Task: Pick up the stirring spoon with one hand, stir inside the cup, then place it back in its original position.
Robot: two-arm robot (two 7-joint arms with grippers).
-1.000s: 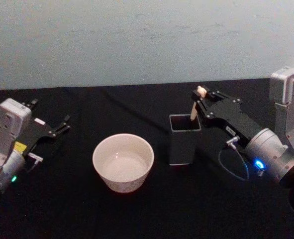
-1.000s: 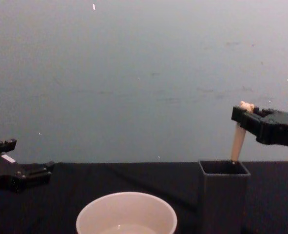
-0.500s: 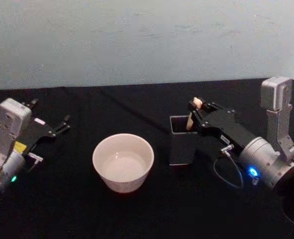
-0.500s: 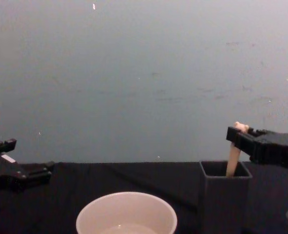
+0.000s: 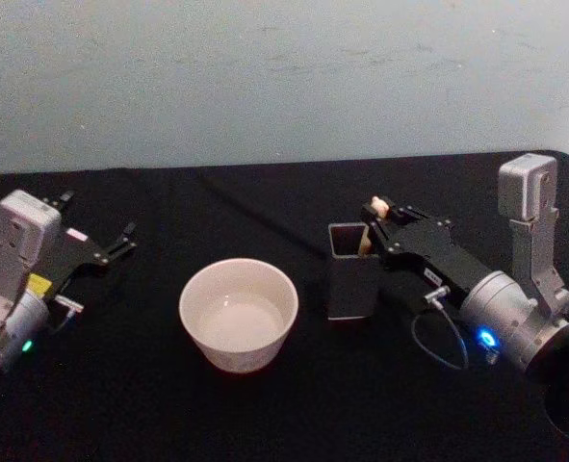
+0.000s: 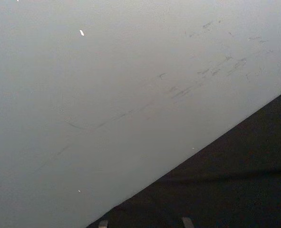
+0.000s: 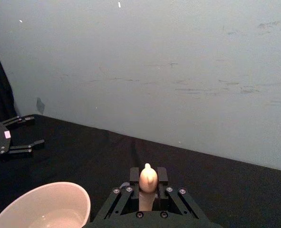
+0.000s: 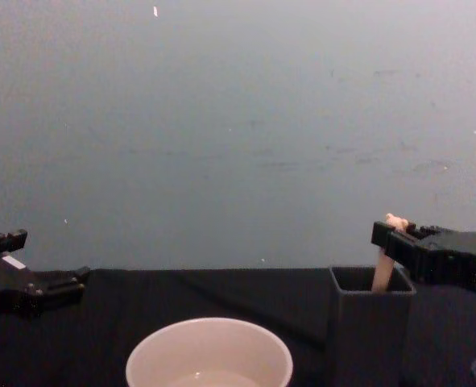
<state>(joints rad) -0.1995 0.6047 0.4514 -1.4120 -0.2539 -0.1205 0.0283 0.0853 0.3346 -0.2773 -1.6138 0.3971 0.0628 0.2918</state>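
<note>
The stirring spoon (image 5: 369, 229) stands in a dark grey square holder (image 5: 352, 279); its beige handle and bear-head top (image 8: 395, 222) stick out above the rim, and its bowl is hidden inside. My right gripper (image 5: 380, 216) is shut on the top of that handle, with the bear head (image 7: 148, 178) showing between the fingers in the right wrist view. The cream-white cup (image 5: 238, 313) sits left of the holder, empty. At the table's left side my left gripper (image 5: 111, 247) rests open, apart from everything.
A black cloth (image 5: 265, 404) covers the table, and a pale grey-blue wall (image 5: 265, 77) rises behind it. A thin cable (image 5: 438, 337) loops under my right wrist. The left gripper (image 7: 14, 140) shows far off in the right wrist view.
My right gripper has come down with the spoon, so the handle has sunk deeper into the holder. The left arm and the cup have not moved.
</note>
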